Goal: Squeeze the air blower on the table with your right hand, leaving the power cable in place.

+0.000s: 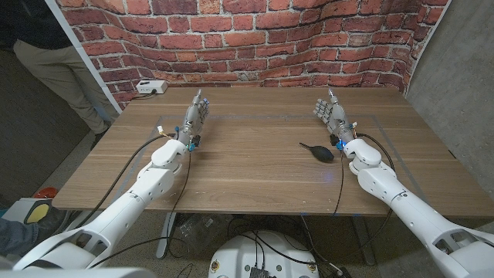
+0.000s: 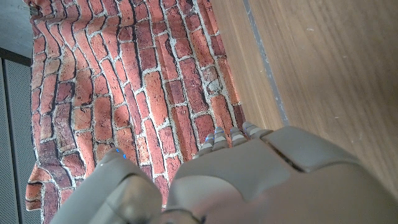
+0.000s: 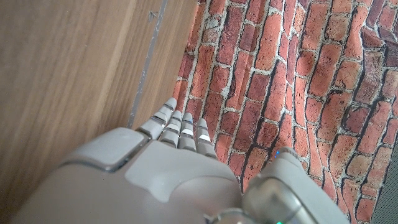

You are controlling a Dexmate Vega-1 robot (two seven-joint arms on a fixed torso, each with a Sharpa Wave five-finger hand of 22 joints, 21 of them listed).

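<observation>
Wooden bench (image 1: 255,174) filled mid frame, my left hand (image 1: 197,112) stood upper left, fingers straight and together, holding nothing, my right hand (image 1: 330,114) upper right likewise, black air blower (image 1: 319,150) lay just below it, untouched, white box (image 1: 149,88) at far left edge.

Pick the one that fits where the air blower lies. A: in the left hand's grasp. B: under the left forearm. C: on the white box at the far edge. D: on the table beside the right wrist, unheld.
D: the black air blower lies on the wooden table just inboard of the right hand, which holds nothing.
</observation>
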